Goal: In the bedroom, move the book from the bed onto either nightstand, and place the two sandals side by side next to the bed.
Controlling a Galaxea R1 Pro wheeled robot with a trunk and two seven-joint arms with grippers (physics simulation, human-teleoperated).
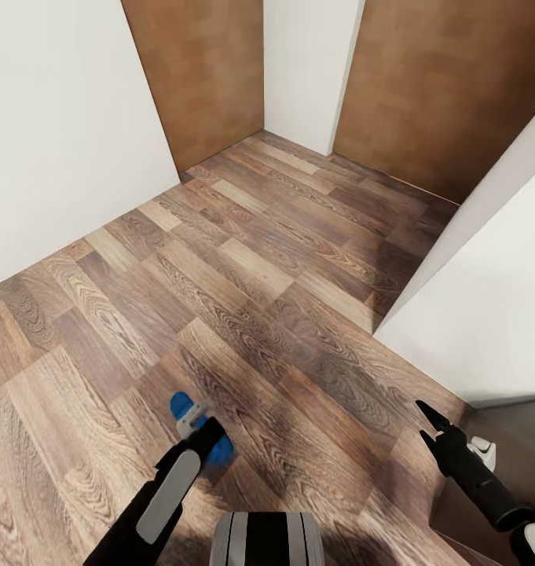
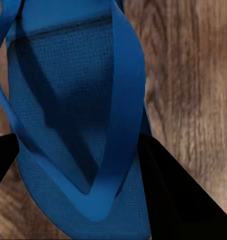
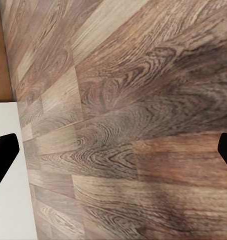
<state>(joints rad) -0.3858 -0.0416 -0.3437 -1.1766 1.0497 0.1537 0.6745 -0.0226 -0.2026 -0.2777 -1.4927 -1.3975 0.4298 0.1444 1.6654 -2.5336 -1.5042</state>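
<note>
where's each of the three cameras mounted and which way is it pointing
Head view: on the robot's head, looking forward and down over a wood floor between white walls; left gripper and right gripper show at the bottom.
Left wrist view: on the left arm, looking along its fingers at a blue sandal held between them.
Right wrist view: on the right arm, looking at bare floor; spread dark fingertips at the edges.
Shared: head and left wrist views both show the sandal.
</note>
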